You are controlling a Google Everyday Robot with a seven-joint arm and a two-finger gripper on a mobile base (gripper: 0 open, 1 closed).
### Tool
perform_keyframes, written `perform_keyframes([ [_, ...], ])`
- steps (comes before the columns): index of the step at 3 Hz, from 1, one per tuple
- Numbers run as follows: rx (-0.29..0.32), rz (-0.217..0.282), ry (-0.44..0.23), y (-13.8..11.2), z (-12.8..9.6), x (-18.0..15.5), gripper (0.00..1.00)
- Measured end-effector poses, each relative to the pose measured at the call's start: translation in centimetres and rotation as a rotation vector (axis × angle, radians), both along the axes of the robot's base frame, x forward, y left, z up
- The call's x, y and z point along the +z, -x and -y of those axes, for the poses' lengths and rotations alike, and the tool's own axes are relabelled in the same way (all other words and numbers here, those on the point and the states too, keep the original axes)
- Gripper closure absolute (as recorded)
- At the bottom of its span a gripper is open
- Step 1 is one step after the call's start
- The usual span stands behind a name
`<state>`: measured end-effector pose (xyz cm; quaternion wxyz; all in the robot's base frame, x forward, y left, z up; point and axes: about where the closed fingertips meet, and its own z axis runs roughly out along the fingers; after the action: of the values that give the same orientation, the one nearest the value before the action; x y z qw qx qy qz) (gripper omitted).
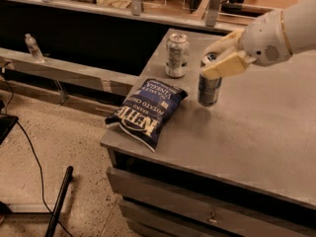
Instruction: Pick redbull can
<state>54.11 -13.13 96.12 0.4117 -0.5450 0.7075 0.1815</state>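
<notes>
The redbull can (209,90), tall, slim and silver-blue, stands upright near the middle of the grey table (256,127). My gripper (206,62) reaches in from the right on a white arm. Its two cream fingers (224,66) are closed around the can's top, one on the far side and one on the near side. The can's base is at or just above the tabletop. The can's top is partly hidden by the fingers.
A shorter, wider silver can (177,55) stands behind and left of the redbull can. A blue chip bag (148,111) lies at the table's front-left corner. A plastic bottle (33,48) stands on a low ledge at left. A dark pole (58,204) lies on the floor.
</notes>
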Motion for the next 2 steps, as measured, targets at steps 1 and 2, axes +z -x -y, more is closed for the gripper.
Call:
perform_keyframes([
  [1,0.026,0.04,-0.033,0.4,-0.9,3.5,1.0],
  [2,0.045,0.101,-0.081,1.6,-0.4,8.7,1.0],
])
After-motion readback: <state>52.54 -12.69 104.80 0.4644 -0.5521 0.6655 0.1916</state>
